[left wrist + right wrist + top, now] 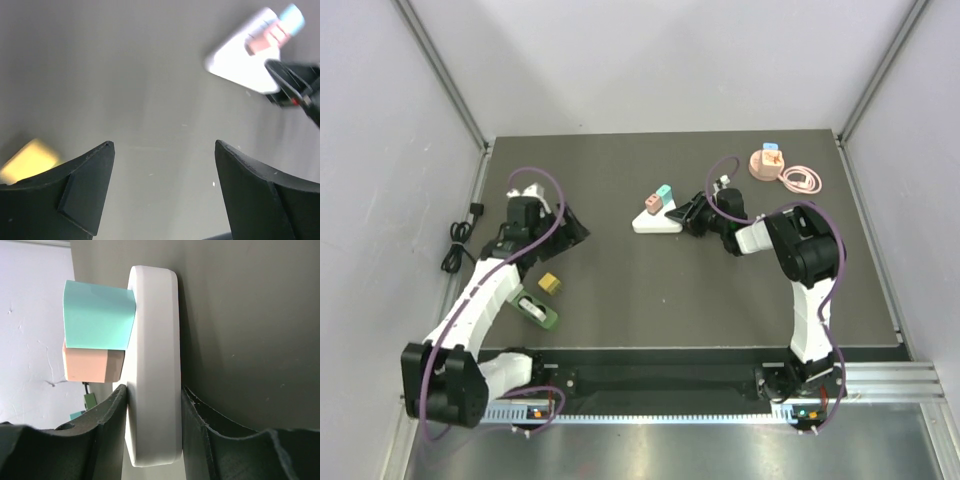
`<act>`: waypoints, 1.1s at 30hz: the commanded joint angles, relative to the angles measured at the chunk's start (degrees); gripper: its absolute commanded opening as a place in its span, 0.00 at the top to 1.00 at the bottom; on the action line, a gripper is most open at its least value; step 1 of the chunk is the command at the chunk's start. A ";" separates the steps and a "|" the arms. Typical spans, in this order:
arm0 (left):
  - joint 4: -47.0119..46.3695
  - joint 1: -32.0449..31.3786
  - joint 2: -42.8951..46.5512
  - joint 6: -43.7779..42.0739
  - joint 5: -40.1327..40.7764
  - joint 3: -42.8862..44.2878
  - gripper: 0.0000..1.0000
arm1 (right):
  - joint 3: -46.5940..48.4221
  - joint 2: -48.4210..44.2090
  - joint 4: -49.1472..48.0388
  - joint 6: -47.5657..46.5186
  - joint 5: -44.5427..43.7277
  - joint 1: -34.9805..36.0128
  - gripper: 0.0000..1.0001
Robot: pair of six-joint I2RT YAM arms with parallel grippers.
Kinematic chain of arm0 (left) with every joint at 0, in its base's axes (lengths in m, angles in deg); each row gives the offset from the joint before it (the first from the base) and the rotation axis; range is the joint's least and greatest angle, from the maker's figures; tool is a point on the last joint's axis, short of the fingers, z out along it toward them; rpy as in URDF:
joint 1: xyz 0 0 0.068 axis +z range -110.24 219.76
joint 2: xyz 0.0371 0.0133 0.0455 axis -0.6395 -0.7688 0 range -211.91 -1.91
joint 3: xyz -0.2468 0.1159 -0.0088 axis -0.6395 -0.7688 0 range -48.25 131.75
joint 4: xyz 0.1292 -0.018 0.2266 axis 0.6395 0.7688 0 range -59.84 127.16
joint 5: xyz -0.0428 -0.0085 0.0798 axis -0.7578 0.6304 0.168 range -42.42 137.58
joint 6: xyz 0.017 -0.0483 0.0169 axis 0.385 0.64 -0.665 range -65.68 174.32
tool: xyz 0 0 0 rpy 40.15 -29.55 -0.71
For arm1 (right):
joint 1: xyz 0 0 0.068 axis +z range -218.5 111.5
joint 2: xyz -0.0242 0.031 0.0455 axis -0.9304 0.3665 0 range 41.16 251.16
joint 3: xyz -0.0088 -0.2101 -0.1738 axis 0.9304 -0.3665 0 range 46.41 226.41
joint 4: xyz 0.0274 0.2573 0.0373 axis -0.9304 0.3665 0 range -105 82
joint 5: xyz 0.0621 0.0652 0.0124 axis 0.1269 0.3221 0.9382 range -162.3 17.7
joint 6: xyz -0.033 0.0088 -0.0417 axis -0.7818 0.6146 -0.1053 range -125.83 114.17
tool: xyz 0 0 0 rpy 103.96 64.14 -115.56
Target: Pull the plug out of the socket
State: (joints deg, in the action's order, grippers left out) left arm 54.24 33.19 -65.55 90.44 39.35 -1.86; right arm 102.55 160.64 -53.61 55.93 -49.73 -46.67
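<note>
A white triangular socket lies flat on the dark table, with a teal plug and a pink plug standing in it. My right gripper is shut on the socket's right edge. In the right wrist view the fingers clamp the white socket from both sides, with the teal plug and pink plug on its face. My left gripper is open and empty, left of the socket and apart from it. The left wrist view shows the socket ahead at upper right.
A yellow block and a green object lie near the left arm. A pink round piece with a pink cable sits at the back right. A black cable lies off the table's left edge.
</note>
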 commanded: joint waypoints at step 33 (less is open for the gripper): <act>-19.24 -23.14 -49.91 -24.17 0.75 36.40 0.30 | -1.12 4.27 2.40 -1.46 2.22 -0.12 1.00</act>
State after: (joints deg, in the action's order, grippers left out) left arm 37.15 10.28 -114.03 67.56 39.79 32.43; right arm 102.55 162.30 -56.56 56.91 -46.97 -46.98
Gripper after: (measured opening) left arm 0.698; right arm 0.401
